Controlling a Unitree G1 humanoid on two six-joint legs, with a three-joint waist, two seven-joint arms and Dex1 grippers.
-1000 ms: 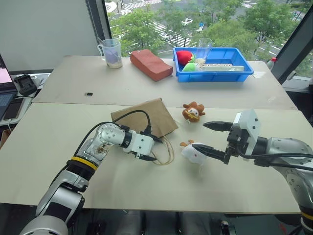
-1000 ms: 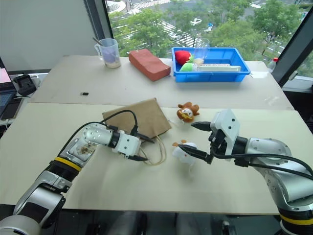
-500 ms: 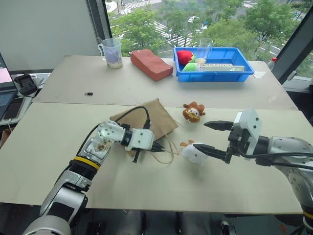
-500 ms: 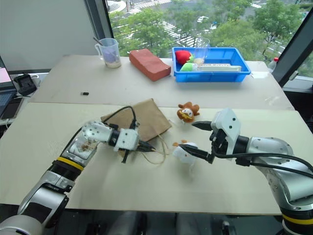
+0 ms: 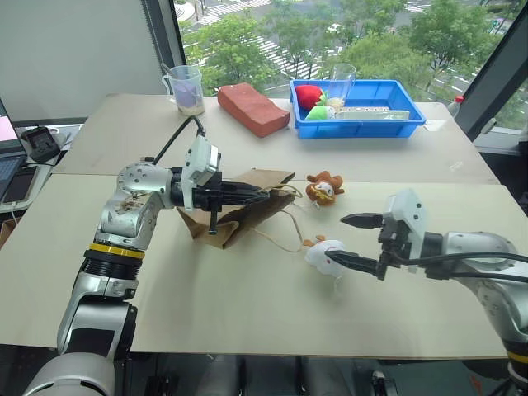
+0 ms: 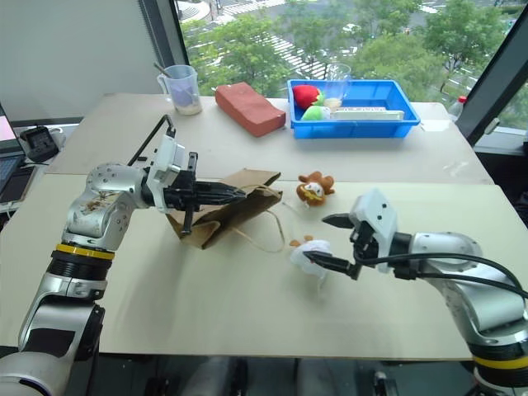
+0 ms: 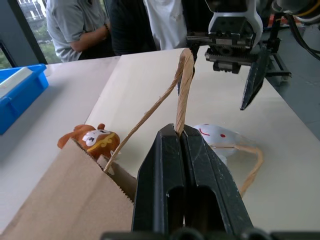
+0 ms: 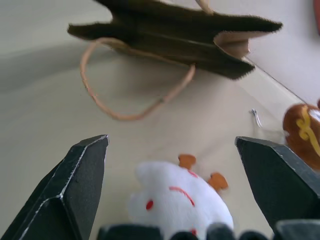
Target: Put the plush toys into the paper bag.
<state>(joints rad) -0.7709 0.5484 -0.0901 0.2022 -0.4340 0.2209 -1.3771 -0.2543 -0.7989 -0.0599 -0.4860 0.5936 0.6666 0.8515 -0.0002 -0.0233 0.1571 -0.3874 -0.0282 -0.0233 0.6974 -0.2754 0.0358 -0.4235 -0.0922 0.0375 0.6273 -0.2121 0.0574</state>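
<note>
On bench [image 5: 247, 322]: paper bag [image 5: 235, 210], long axis sideways, mouth toward brown toy [image 5: 325, 188]; left pincer [image 5: 262, 195] clamped on handle [image 7: 181, 85]; right pincer [image 5: 356, 241] wide open above white toy [image 5: 323, 256].

- Two pale beige rectangular tables [image 5: 247, 305] pushed together, seam running across the middle.
- Large window [image 5: 346, 33] behind the far table, dark frames; daylight, green trees and a street far below.
- Plain grey-white wall [image 5: 74, 49] to the left of the window.
- Laptop with lit pink screen [image 5: 7, 132] and a black device [image 5: 41, 142] on a side desk at left.
- People standing past the table end [image 7: 100, 25] in the left wrist view.
</note>
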